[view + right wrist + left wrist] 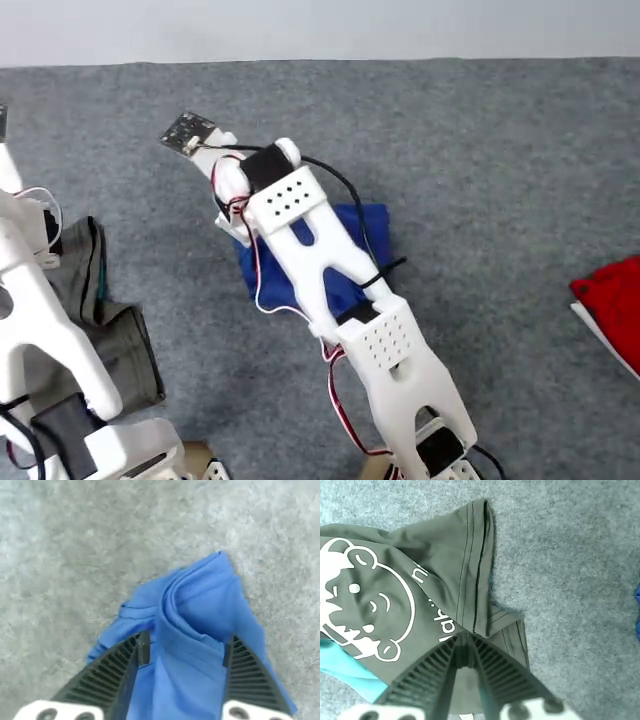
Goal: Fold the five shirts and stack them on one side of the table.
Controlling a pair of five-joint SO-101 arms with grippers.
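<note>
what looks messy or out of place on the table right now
The blue shirt is bunched into a raised ridge between the open jaws of the right pincer, not lying flat. The red shirt sits alone on the far side from the grey shirt, which lies rumpled over a teal shirt.

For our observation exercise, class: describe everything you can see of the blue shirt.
The blue shirt is soft, plain cloth, bunched into loose folds rather than neatly folded, with a stitched hem showing. It lies on the grey, carpet-like table near the middle, partly covered by the right arm in the high view. The right gripper is open, its fingers either side of a raised fold.
</note>
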